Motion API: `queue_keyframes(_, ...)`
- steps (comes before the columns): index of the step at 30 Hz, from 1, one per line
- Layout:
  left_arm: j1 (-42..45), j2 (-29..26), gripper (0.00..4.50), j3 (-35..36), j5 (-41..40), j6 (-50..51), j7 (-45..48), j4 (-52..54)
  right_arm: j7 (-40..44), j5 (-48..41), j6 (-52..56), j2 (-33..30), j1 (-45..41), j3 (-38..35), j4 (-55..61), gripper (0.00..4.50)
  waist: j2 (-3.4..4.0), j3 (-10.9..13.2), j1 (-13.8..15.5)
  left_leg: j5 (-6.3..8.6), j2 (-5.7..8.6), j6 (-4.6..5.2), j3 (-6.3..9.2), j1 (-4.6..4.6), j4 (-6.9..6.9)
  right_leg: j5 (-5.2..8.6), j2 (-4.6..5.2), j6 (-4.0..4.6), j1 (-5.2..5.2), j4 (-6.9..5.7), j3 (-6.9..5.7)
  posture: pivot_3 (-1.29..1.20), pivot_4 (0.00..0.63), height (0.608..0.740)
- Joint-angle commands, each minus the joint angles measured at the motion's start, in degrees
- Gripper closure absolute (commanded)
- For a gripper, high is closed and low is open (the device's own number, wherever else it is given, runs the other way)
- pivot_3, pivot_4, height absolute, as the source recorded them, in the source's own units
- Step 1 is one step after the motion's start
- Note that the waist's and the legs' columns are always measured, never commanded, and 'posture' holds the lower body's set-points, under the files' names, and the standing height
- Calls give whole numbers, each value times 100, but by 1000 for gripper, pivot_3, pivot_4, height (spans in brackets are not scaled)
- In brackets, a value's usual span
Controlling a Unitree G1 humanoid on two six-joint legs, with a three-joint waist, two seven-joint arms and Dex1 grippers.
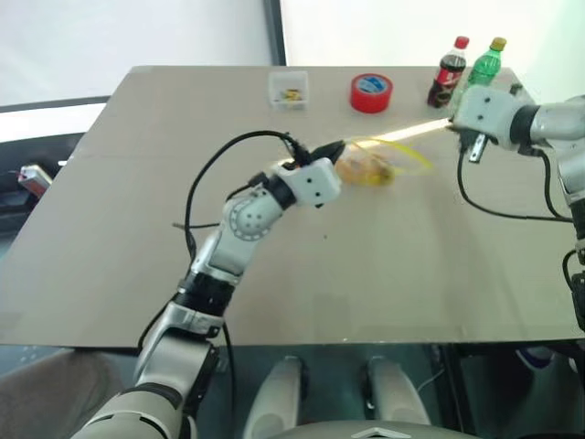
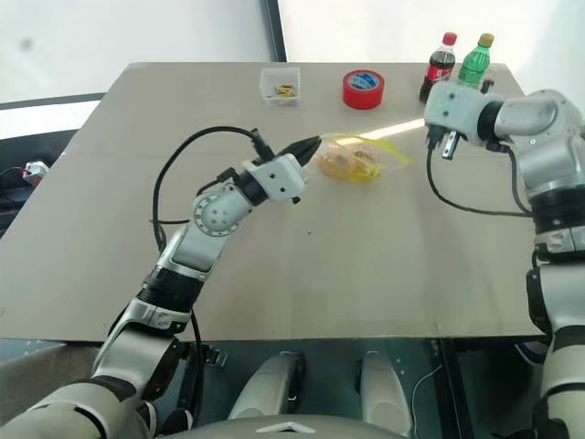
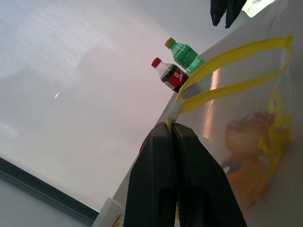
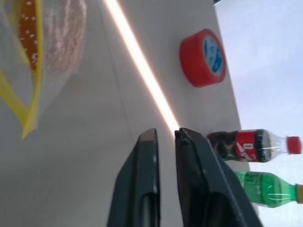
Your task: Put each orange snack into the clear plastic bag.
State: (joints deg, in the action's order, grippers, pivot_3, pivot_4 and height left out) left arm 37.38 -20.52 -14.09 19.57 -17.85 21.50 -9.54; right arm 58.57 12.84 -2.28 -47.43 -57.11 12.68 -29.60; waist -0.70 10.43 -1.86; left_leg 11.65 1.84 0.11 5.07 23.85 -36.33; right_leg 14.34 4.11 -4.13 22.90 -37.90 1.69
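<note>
bag (image 2: 352, 157) over table middle, both orange snacks (image 3: 246, 151) inside | my left gripper (image 3: 171, 126) pinched on its yellow zip strip | right gripper (image 4: 165, 135) slightly apart, empty | bag thin, floppy, slippery: hold the stiffer strip

A wide tan table (image 1: 384, 274) fills the middle of the room. Behind the table's far edge stands a pale white wall (image 1: 137, 37), split by a dark upright post (image 1: 273, 32). A bright streak of light (image 1: 416, 132) lies across the table near its far right corner. Below the table's near edge the floor (image 1: 475, 384) looks dark.
</note>
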Motion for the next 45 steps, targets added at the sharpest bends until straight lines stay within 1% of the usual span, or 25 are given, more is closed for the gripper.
queue_keyframes(1,-33,-3,4500,20,-15,-26,-15,137,186,-288,349,-194,5,-346,664,2182,1,1,-11,0,0,0,-1,0,0,0,0,0,2,-1,2,0,150,740)
queue_keyframes(2,-51,-11,4500,27,-22,-16,-9,151,204,-424,539,-140,15,-437,853,1817,1,1,-26,0,0,0,-2,0,0,0,0,0,3,-3,3,0,150,740)
queue_keyframes(3,-64,-18,4500,33,-28,-7,-3,164,248,-574,723,-77,34,-506,1063,1285,2,1,-36,0,-1,0,-4,0,0,0,0,0,6,-6,6,0,150,740)
queue_keyframes(6,-77,-31,4500,36,-18,4,5,182,430,-1057,1203,279,232,-506,2005,1285,3,0,-56,0,-7,0,-2,-3,0,0,-5,0,8,-9,7,0,150,740)
queue_keyframes(8,-68,-40,4500,35,-1,4,4,182,434,-1102,1282,469,352,-373,2381,1285,3,0,-44,0,-8,0,1,-3,-1,0,-6,0,7,-10,4,0,150,740)
queue_keyframes(13,-58,-63,4500,43,18,16,1,198,115,-902,940,895,339,-154,2432,1285,3,0,11,0,1,1,0,2,-7,-1,0,-1,7,-10,4,0,150,740)
queue_keyframes(16,-55,-85,4500,51,24,34,5,227,64,-762,624,983,299,-18,2316,1285,3,0,39,0,1,0,3,2,-7,-1,-1,-1,7,-10,1,0,150,740)
queue_keyframes(19,-68,-104,4500,60,40,48,9,257,118,-805,457,1081,332,50,2350,1285,3,0,38,0,1,0,3,2,-6,-1,-2,-1,7,-9,1,0,150,740)
queue_keyframes(22,-77,-118,4500,64,58,87,20,273,133,-845,390,1224,359,94,2418,2072,3,0,17,-1,0,0,3,2,-6,-1,-2,-1,7,-10,1,0,150,740)
queue_keyframes(24,-80,-122,4500,64,60,112,26,282,116,-786,347,1284,370,149,2409,2944,3,0,11,0,-1,0,3,2,-6,-1,-3,-1,7,-11,1,0,150,740)
queue_keyframes(39,-121,-128,4500,41,71,183,59,390,-48,-585,52,1574,229,286,2086,2944,3,0,-12,-1,0,0,3,1,-6,-1,-3,-1,8,-12,0,0,150,740)
queue_keyframes(41,-137,-136,4500,42,72,194,61,409,-48,-574,9,1602,223,292,2040,3510,3,0,-12,-1,0,0,4,1,-6,-1,-3,-1,8,-12,0,0,150,740)
queue_keyframes(43,-154,-144,4500,46,71,206,62,430,-88,-528,-46,1626,210,307,1981,4270,3,0,-12,-1,0,0,4,1,-6,-1,-3,-1,8,-12,1,0,150,740)
queue_keyframes(45,-158,-146,4500,47,71,214,63,439,-132,-493,-96,1648,188,312,1927,4270,3,0,-13,-1,0,0,4,1,-6,-1,-3,-1,8,-12,0,0,150,740)
